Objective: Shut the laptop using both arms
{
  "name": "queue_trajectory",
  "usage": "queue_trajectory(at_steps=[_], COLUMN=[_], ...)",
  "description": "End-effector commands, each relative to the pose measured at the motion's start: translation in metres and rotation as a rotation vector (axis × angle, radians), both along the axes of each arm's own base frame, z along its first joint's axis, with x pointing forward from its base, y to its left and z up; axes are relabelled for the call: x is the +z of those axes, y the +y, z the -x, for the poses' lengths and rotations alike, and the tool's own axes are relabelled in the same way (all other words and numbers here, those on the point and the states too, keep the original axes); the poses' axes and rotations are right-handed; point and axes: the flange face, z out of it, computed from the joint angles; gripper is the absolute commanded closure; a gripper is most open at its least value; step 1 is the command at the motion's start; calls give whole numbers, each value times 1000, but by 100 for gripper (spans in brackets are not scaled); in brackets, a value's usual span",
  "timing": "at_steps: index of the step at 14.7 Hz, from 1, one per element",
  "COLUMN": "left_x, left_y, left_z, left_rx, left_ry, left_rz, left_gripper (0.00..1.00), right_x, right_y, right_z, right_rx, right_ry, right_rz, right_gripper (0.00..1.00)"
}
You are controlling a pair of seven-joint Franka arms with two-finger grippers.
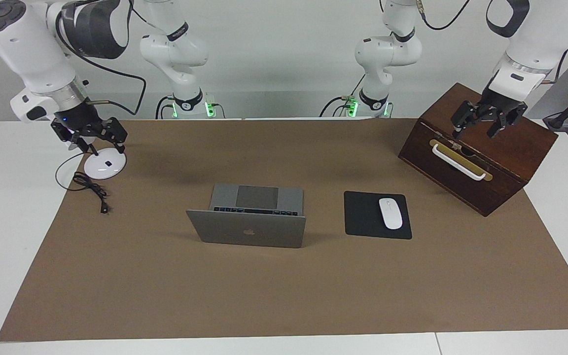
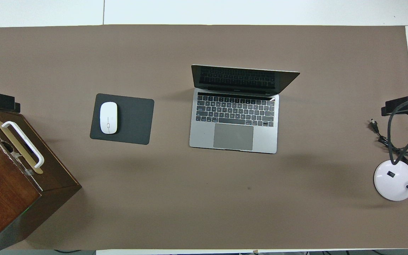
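Laptop (image 1: 247, 224) sits open at the centre of the frame on the brown mat (image 1: 165, 296), its lid up and untouched. My right gripper (image 1: 89, 135) hangs at the upper left over the white lamp base (image 1: 105, 166), fingers apart and empty. My left gripper (image 1: 483, 121) hovers at the upper right over the wooden box (image 1: 501, 167), likewise spread, so each flanks the lid ready to reach in.

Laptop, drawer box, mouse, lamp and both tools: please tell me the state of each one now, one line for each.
Laptop: lid open, raised, untouched.
Wooden box: drawer shut, white handle facing away from the robots.
Mouse: lying on the black mouse pad.
Lamp: its plug lies loose on the mat.
Left tool: open, empty, over the wooden box.
Right tool: open, empty, over the lamp.
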Motion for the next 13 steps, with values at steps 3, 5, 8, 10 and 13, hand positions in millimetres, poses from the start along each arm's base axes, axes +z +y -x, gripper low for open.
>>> queue_trajectory(at_steps=[3,5,8,10,13], left_x=[0,1,1,0,-1], left_y=[-2,-2,-4,-12,-12], left_z=[5,5,5,5,5], left_rx=[9,5,35,54,49], left_ry=[3,-1,-1,1,3], left_rz=[-1,-1,1,3,2], left_gripper=[11,47,100,100,100], right_x=[2,2,4,7,1], right_y=[-6,-9,-12,-17,-26], right_z=[1,1,-2,-10,-24], right_rx=[21,16,12,6,11], right_ry=[-18,-25,-54,-111,-170], right_rz=[18,19,24,34,47], right_gripper=[0,0,0,10,95])
